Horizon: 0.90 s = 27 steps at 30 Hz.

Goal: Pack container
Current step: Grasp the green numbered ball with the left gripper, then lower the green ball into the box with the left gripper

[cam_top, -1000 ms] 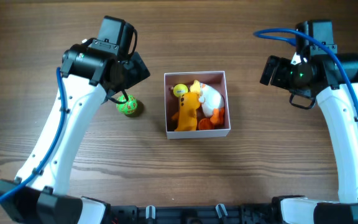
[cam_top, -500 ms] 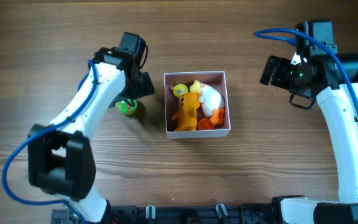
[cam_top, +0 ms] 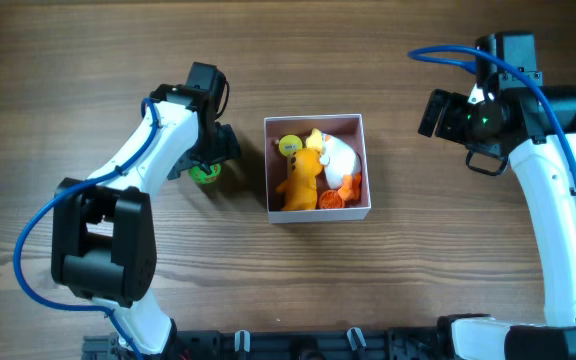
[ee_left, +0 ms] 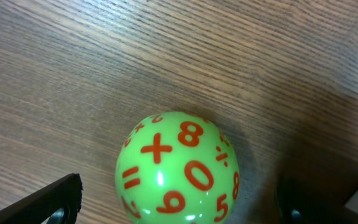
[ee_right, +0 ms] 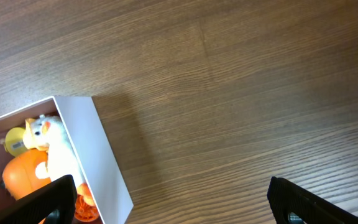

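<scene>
Container [cam_top: 317,213] sat mid-table with plush toys [cam_top: 303,185] inside | green number ball [ee_left: 178,168] lay just left of it | left gripper [ee_left: 179,210] stood wide astride ball | right gripper [ee_right: 176,202] was wide, empty | ball looked glossy, rigid, light, roll-prone: pinch across its middle.

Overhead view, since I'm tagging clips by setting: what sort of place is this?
Probably a robotics lab bench: a wood-grain table, white blue-cabled left arm and right arm, and a white-walled square box of small toys.
</scene>
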Tool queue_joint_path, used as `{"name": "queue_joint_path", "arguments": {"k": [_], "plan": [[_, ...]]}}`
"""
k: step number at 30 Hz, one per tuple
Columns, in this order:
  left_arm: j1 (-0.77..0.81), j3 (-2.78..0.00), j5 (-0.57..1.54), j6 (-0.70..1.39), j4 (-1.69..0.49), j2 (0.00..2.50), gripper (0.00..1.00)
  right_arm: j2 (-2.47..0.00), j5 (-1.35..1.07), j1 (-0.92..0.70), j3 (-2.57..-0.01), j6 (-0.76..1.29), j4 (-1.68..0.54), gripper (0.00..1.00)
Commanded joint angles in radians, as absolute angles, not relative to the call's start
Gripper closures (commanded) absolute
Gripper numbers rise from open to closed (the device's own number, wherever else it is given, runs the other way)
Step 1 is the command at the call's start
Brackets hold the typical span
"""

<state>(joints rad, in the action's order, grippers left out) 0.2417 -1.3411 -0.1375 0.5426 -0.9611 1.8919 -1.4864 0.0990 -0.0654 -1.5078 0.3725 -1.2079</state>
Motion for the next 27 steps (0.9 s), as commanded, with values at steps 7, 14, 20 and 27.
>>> {"name": "queue_joint_path", "arguments": {"k": [7, 14, 20, 27], "plan": [[0.239, -1.23, -0.112, 0.527, -0.87, 1.9, 0.47, -1.483, 0.116, -0.064, -1.513, 0.367, -1.205, 0.0], [0.239, -1.318, -0.072, 0.527, -0.941, 1.869, 0.92, -1.483, 0.116, -0.064, -1.513, 0.367, -1.205, 0.0], [0.24, -1.541, 0.035, 0.527, -1.117, 1.757, 0.96, -1.483, 0.116, -0.064, -1.513, 0.367, -1.205, 0.0], [0.256, -1.597, 0.306, 0.527, -1.062, 1.565, 0.9, -1.483, 0.116, -0.064, -1.513, 0.367, -1.205, 0.0]]}}
